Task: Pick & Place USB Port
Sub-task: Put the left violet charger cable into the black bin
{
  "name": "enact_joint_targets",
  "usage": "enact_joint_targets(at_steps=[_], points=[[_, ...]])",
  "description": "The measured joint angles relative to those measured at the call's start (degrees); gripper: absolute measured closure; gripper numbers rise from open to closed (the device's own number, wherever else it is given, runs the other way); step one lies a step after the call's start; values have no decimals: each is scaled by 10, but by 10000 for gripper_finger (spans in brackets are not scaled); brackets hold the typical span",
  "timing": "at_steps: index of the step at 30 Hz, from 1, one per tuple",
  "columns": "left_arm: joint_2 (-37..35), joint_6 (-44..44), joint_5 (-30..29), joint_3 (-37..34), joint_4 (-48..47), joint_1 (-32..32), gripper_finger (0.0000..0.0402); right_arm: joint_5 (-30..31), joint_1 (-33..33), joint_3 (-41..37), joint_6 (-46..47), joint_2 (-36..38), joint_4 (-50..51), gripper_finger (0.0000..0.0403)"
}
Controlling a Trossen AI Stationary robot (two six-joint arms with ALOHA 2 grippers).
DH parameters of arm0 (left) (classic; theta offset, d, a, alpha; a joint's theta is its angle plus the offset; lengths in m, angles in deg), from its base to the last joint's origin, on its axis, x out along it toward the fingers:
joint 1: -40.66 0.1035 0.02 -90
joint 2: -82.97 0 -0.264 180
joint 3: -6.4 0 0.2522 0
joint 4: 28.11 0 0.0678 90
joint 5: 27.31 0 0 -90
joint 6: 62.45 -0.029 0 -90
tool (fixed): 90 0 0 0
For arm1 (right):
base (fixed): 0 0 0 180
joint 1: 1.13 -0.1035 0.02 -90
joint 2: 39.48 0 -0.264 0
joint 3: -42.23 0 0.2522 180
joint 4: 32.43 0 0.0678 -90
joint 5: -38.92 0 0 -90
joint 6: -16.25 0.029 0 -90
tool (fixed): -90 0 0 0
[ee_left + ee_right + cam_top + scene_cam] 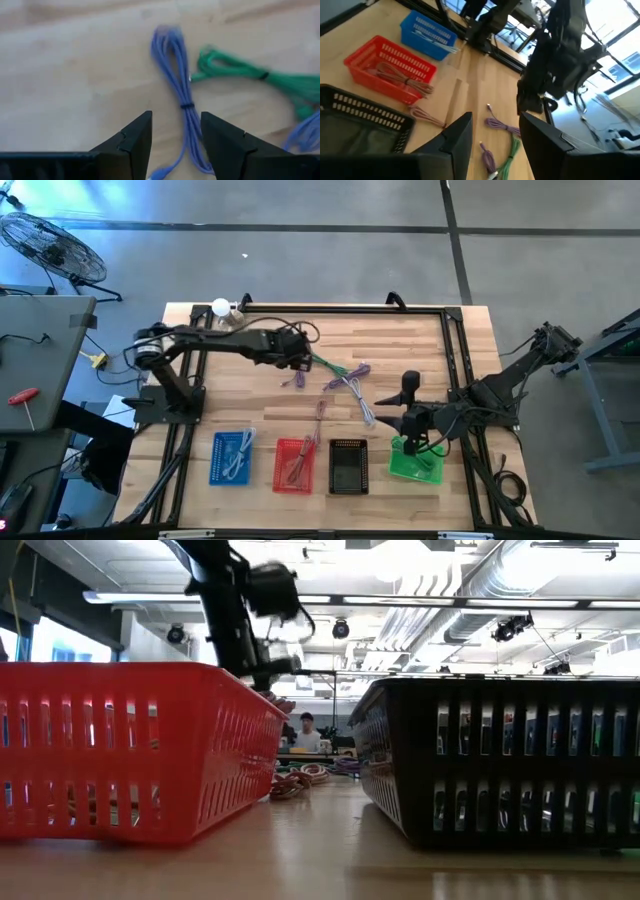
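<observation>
The left gripper (pixel 175 142), jaws parted, hovers over one purple cable (pixel 181 97) beside one green cable (pixel 250 75) at upper centre, while four baskets (pixel 292 464) line the bottom and the open right gripper (pixel 400 423) waits lower right.

Place: robotics lab or workshop
Floor: bare grey concrete (pixel 300 205)
Ceiling: exposed ducts (pixel 440 590), strip lights
Furnishing: wooden workbench (pixel 400 350), floor fan (pixel 45 245) far left

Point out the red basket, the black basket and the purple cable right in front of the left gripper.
red basket (pixel 130 750): low view, its slotted side wall.
black basket (pixel 500 760): low view, its slotted side wall.
purple cable (pixel 186 106): left wrist view, at the tie around the bundle's middle, ahead of the open left gripper (pixel 176 145).
</observation>
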Motion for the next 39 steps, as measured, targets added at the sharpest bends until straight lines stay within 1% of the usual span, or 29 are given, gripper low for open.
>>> enact_joint_targets(at_steps=[4,13,20,23,25,27,28,29,32,34,39], points=[[41,0,20,0,19,0,239,-13,0,0,10,0,0,249],[92,1,64,0,79,0,239,-35,0,0,32,0,7,249],[115,-3,59,1,87,0,243,-44,0,0,34,0,15,249],[118,-25,47,2,82,0,274,-44,0,0,34,0,16,249],[118,-51,39,2,77,0,314,-44,0,0,34,0,16,249],[118,-84,37,1,78,0,364,-44,0,0,34,0,16,249],[118,-98,34,2,81,0,378,-44,0,0,34,0,16,249],[119,-105,27,2,85,0,383,-44,0,0,34,0,16,249],[119,-117,13,2,83,0,379,-46,0,0,35,0,18,249],[118,-124,-12,1,71,-1,388,-50,0,0,41,0,20,249],[79,-135,-49,-1,55,-5,391,-57,-1,0,45,0,23,249]])
